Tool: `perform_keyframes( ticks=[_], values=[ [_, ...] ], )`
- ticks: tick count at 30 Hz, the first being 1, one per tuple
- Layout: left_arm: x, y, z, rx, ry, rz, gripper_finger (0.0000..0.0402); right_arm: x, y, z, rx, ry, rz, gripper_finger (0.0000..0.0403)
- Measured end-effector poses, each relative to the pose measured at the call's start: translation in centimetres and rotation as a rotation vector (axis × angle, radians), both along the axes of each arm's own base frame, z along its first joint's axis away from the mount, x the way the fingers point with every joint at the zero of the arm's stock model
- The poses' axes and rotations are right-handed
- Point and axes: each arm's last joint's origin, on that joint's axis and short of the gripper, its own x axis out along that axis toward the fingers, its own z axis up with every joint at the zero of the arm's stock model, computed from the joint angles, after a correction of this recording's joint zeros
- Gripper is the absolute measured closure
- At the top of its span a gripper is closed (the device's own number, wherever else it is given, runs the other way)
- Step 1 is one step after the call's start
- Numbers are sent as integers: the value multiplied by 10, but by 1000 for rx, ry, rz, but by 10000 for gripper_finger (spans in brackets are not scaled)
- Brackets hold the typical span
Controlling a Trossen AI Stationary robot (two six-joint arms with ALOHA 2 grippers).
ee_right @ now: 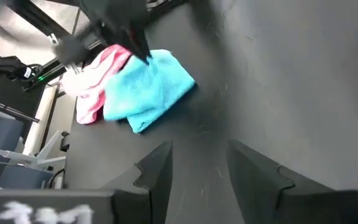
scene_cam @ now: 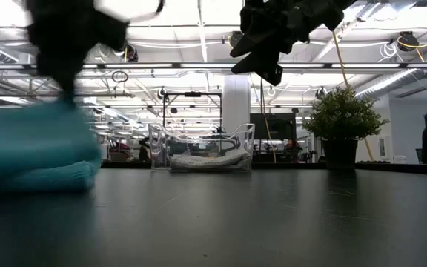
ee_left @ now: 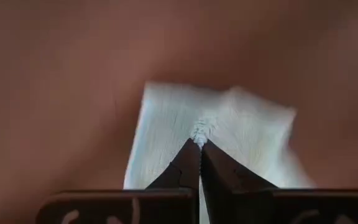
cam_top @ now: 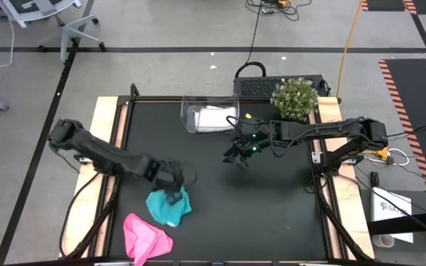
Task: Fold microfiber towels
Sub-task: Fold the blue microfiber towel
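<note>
At the near-left part of the black tabletop [cam_top: 272, 199], the left gripper [cam_top: 173, 194] is lifting the teal towel [cam_top: 170, 207], its fingers [ee_left: 188, 168] pinched tight together on a small pucker of the cloth, as the left wrist view shows. The teal towel is bunched, partly doubled over on itself. Just beside it, nearer the front edge and to the left, the pink towel [cam_top: 145, 235] sits crumpled in a heap; in the right wrist view the two cloths lie touching, the pink one partly behind the teal. Toward the far edge of the tabletop stands a clear plastic tub [cam_top: 191, 109], and inside it lies the pale grey-white towel [cam_top: 214, 117], flat along the bottom, seen through the tub's wall in the low view. The right gripper [cam_top: 237, 154] hangs above the tabletop's middle, just in front of the tub and well apart from the teal towel, with its fingers [ee_right: 157, 171] spread apart and nothing between them. A small potted plant [cam_top: 295, 98] stands at the far right corner, near the tub.
</note>
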Motion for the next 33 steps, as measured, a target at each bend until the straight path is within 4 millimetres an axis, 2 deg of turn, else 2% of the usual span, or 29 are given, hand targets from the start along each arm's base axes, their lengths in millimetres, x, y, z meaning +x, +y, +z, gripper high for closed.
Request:
perform_keyframes(
  ticks=[5, 7, 9, 13, 21, 28, 33],
  values=[
    [6, 26, 78, 300, -343, 133, 399, 2, 2, 2, -17, -34, 15, 293],
    [4, 35, 102, 413, -411, 155, 399, 4, 4, 5, -18, -68, 19, 308],
    [6, 43, 123, 506, -480, 178, 399, 6, 5, 8, -22, -103, 25, 322],
    [8, 58, 148, 618, -558, 222, 399, 10, 12, 15, -35, -189, 47, 352],
    [18, 78, 145, 598, -541, 182, 399, 13, 26, 19, -108, -241, 20, 400],
    [23, 82, 143, 612, -528, 140, 397, 16, 23, 12, -16, -214, -121, 377],
    [23, 87, 144, 629, -526, 138, 398, 28, 24, -21, 128, -235, -181, 338]
  ],
)
